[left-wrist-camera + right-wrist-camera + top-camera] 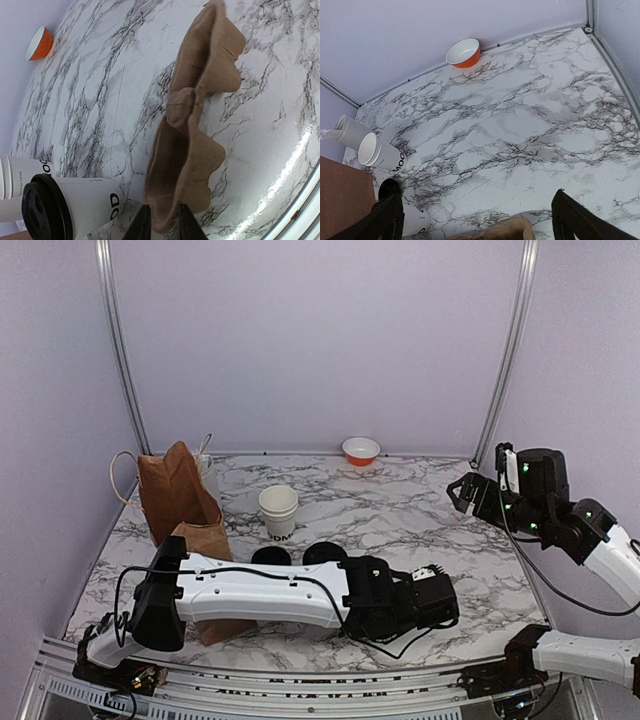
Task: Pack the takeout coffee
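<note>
coffee cup (75, 205) beside carrier (200, 125), r gripper (476, 209) wide

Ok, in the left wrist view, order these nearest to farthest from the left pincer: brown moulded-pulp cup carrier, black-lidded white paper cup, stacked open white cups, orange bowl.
1. Brown moulded-pulp cup carrier: edge between the fingers of the left pincer.
2. Black-lidded white paper cup: lower left of view.
3. Stacked open white cups: just beyond, left edge.
4. Orange bowl: far top left.
</note>
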Robot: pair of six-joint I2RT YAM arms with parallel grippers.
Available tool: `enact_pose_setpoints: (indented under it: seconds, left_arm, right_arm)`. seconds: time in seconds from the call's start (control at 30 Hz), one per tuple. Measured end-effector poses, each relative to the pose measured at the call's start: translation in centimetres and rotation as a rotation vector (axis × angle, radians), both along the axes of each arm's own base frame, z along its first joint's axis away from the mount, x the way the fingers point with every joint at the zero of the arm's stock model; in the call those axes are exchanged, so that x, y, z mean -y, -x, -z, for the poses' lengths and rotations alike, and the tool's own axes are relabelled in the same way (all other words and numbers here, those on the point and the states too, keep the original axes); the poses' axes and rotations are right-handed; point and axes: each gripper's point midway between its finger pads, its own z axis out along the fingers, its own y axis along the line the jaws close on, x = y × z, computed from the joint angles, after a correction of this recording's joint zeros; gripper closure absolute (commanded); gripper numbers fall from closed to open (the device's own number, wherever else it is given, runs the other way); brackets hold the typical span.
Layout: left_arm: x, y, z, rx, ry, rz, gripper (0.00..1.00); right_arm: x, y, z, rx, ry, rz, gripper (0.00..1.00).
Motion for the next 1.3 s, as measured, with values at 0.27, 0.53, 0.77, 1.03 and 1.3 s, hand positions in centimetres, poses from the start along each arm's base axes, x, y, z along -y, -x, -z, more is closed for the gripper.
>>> enact_pose_setpoints:
  seconds: [0.27, 0.53, 0.77, 1.03, 1.3]
  left_arm:
    - [0.6, 1.0, -0.3, -0.044, 0.024, 0.022, 0.54]
    - [1.0, 2.2, -4.3, -0.118, 0.136, 0.045, 0.45]
    - [-0.5, 1.8, -17.0, -0.114, 0.429, 0.053, 0.32]
    - [-6.1, -0.8, -26.6, -0.067, 0.655, 0.011, 0.13]
    - [-14.7, -3.9, -32.7, 0.044, 0.805, -0.105, 0.01]
  right_arm:
    - [-0.9, 0.9, 1.6, -0.072, 0.016, -0.070, 0.00]
    - [-2.2, 3.1, 5.0, -0.213, 0.019, -0.173, 0.00]
    - [-4.6, 6.2, 8.6, -0.321, 0.009, -0.263, 0.00]
    - [-7.5, 9.0, 11.2, -0.427, 0.031, -0.333, 0.01]
    - [-8.7, 11.3, 13.9, -0.523, 0.119, -0.330, 0.13]
